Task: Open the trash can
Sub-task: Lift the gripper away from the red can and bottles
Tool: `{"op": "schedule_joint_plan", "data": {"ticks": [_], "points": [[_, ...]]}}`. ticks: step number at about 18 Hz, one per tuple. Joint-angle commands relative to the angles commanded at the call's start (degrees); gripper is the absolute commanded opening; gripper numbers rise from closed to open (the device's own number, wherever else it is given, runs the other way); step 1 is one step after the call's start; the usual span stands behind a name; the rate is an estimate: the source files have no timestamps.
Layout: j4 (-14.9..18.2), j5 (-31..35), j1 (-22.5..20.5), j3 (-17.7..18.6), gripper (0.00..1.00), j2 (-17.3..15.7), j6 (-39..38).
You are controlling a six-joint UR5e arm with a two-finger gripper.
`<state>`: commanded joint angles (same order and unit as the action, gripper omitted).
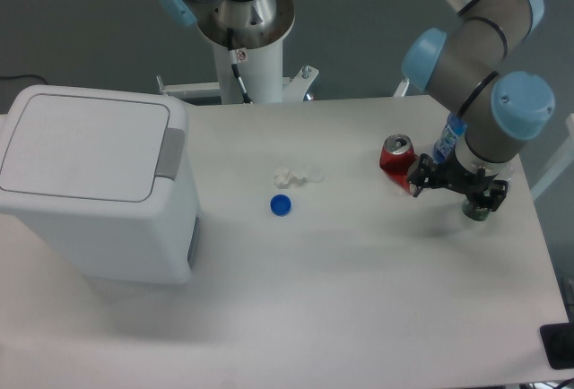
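- Bin (pixel 85 187) at the far left end of the table (pixel 359 299), lid down; gripper (pixel 453 194) at the right end, well apart, so the reach runs leftward across the table.
- Grey push strip (pixel 171 152) runs along the lid's right edge, facing the gripper.
- Gripper is open; it hangs just beside a red soda can (pixel 396 158).
- Between them: blue cap (pixel 281 205), crumpled white scrap (pixel 296 176).

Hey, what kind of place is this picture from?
Probably a robotics lab or test bench: a robot arm with its tool works over a plain white table set with a few props, a white trash can, a red soda can and a blue bottle cap.
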<state>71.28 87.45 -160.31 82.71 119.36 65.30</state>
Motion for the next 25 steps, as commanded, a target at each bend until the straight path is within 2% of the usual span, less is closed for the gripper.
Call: {"op": "schedule_joint_plan", "data": {"ticks": [5,8,13,17,21,23,24,25], "points": [[-0.09,0.00,0.26,0.09,1.00,-0.35,-0.35],[-1.32,0.00,0.62,0.79,1.00,-0.26,-1.67],[-3.43,0.17,1.05,4.92,1.00,-1.84,-1.67],[-2.73,4.91,1.93,5.54,1.00,-3.33,-1.93],[-2.81,4.83,3.77,5.80,1.00,-5.71,-10.53],[-2.81,3.96,5.09,5.80,0.94,-6.76,-14.04],[-2.90,3.26,5.97,5.80,0.87,-6.85,-16.24],[-2.90,2.03,6.50,5.80,0.73,-7.03,-18.00]]}}
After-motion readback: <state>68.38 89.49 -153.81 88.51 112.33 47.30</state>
